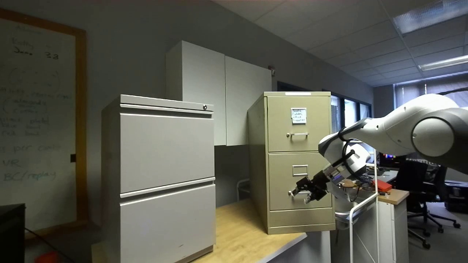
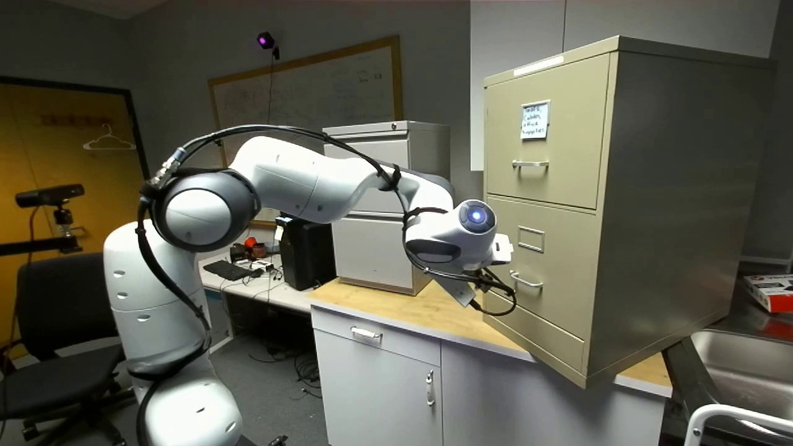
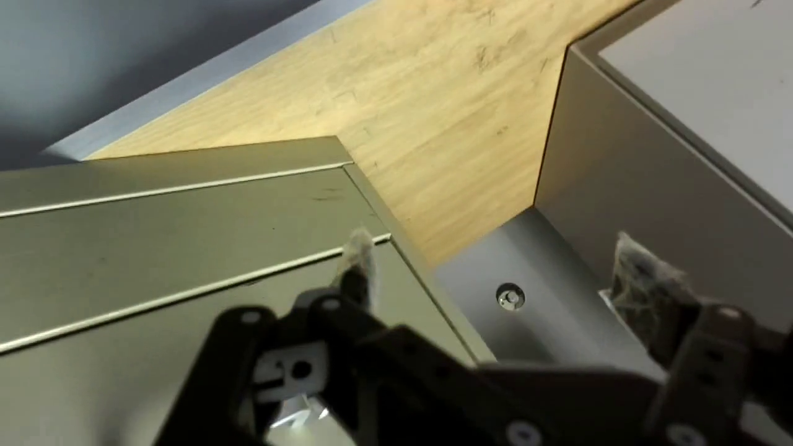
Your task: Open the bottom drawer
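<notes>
The bottom drawer (image 1: 280, 179) is the lower tan front of the narrow filing cabinet. It is shut flush in both exterior views (image 2: 567, 272). Its front fills the lower left of the wrist view (image 3: 124, 384). Its metal pull (image 2: 526, 280) shows in an exterior view; my fingers partly cover it elsewhere. My gripper (image 1: 300, 197) is in front of the pull, tilted downward. In the wrist view the gripper (image 3: 492, 238) has its fingers wide apart with nothing between them. A bright bit of the pull (image 3: 300, 414) shows behind the left finger's linkage. I cannot tell whether a finger touches the pull.
The upper tan drawer (image 1: 279, 135) with its paper label is shut above. A wide light-grey cabinet (image 1: 166, 153) stands beside, on the same wooden counter (image 1: 237, 226). A white rail (image 1: 363, 202) stands near the arm. A sink (image 2: 753, 359) lies beside the filing cabinet.
</notes>
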`<state>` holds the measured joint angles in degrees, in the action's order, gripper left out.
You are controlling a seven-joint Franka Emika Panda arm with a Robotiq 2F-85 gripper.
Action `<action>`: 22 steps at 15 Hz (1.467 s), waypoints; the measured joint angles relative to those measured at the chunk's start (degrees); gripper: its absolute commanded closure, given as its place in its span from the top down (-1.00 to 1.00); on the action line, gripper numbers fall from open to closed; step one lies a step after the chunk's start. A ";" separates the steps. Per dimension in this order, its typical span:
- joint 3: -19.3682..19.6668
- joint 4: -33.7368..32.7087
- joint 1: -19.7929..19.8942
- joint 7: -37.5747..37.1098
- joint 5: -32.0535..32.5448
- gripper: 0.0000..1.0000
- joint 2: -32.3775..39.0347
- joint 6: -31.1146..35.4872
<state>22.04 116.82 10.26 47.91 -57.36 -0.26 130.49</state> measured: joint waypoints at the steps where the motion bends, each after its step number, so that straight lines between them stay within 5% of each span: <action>1: -0.01 -0.88 1.39 1.56 -2.92 1.00 1.23 -0.95; 8: -0.03 -6.94 9.81 7.40 -18.02 1.00 8.24 -9.53; 22: -0.53 -23.49 17.98 4.44 -26.95 1.00 24.48 -18.47</action>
<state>21.50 93.33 28.24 52.34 -84.31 24.22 112.02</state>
